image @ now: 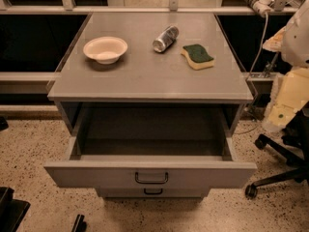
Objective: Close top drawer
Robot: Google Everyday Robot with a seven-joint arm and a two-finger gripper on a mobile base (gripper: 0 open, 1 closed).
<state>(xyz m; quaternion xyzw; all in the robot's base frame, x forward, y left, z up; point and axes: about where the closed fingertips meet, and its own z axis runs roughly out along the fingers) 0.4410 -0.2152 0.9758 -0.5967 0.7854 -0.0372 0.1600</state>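
Note:
The top drawer [149, 174] of the grey metal cabinet is pulled far out. Its deep box body is open and looks empty, and its flat front carries a small dark loop handle [151, 178] at centre. Below it the front of a lower drawer [153, 192] with a like handle just shows. Cream and white segments of my arm [291, 88] stand at the right edge, beside the cabinet and apart from the drawer. My gripper itself is in view there.
On the cabinet top [145, 76] lie a white bowl [105, 49], a metal can [165, 38] on its side and a green-and-yellow sponge [197, 56]. An office chair base [277, 170] stands on the speckled floor at right. Dark objects [10, 211] sit at bottom left.

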